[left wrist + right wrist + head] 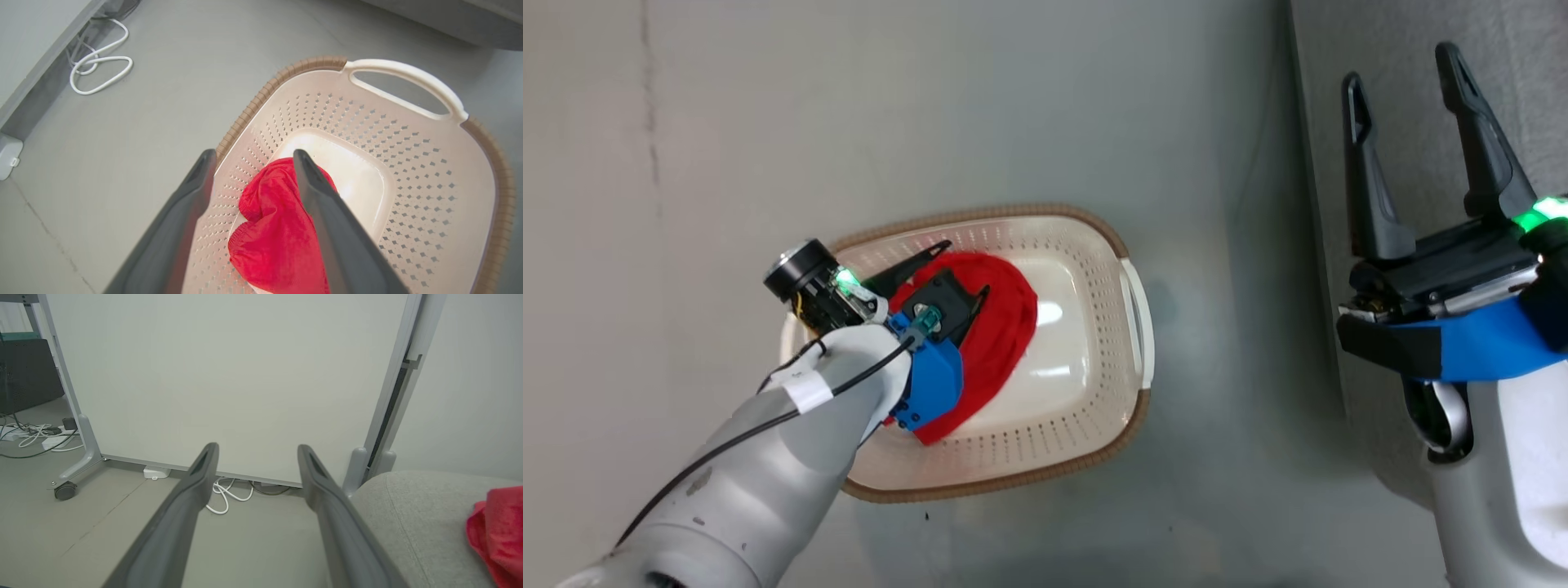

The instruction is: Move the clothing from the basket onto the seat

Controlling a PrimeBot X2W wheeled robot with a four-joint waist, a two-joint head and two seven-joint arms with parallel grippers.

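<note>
Two red garments are in sight, well apart from each other. One red garment (1005, 327) lies crumpled in the basket (1094, 343), toward its left half as I look down, with the pale bottom bare to the right of it. My left gripper (968, 265) hangs over that cloth, jaws spread wide and clamping nothing. Seen from my left wrist, one finger crosses in front of the red fabric and the other stands over the perforated wall; whether either tip touches the cloth I cannot tell. The basket stands on the grey floor (1013, 98), near the sofa (1535, 98). My right gripper (1401, 64) is raised over the sofa's edge, released and empty, fingers pointing away from me. Its wrist camera looks past the sofa's rounded corner, where the other red garment (496, 535) lies on the grey upholstery, toward a white panel (229, 375) on a wheeled stand, with a white cable (222, 496) looped on the floor at its foot.
</note>
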